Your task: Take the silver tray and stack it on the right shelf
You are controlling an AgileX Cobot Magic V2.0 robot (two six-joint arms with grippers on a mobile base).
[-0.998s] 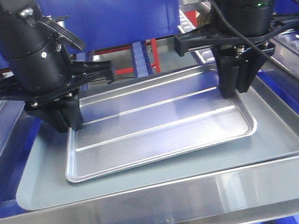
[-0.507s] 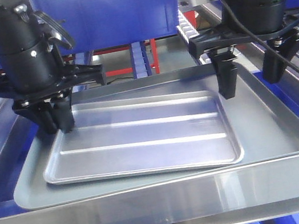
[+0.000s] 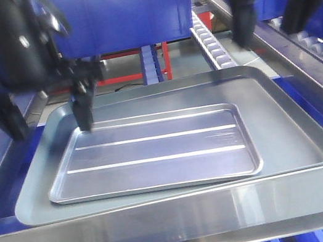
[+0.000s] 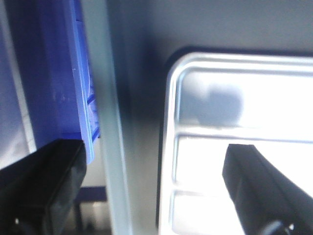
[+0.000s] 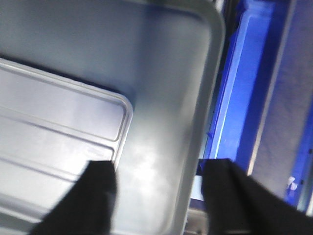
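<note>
We saw the silver tray point(image 3: 155, 153) lying flat inside the larger grey tray point(image 3: 287, 124), held by neither arm. The left gripper point(image 3: 45, 116) stood with jaws wide over its far-left corner; the right gripper point(image 3: 268, 14), raised, was likewise spread wide.

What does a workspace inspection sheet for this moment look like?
Surface: large grey tray on a steel-fronted rack.
Job's things: silver tray lies flat inside the grey tray, toward its left; roller shelf at right rear, bare where visible.
Clutter: nothing seen.
Grippers: left tool open, one finger over the silver tray's corner; right tool open, raised, holding nothing.
Cables: nothing seen clearly.
Surroundings: blue bin behind.
</note>
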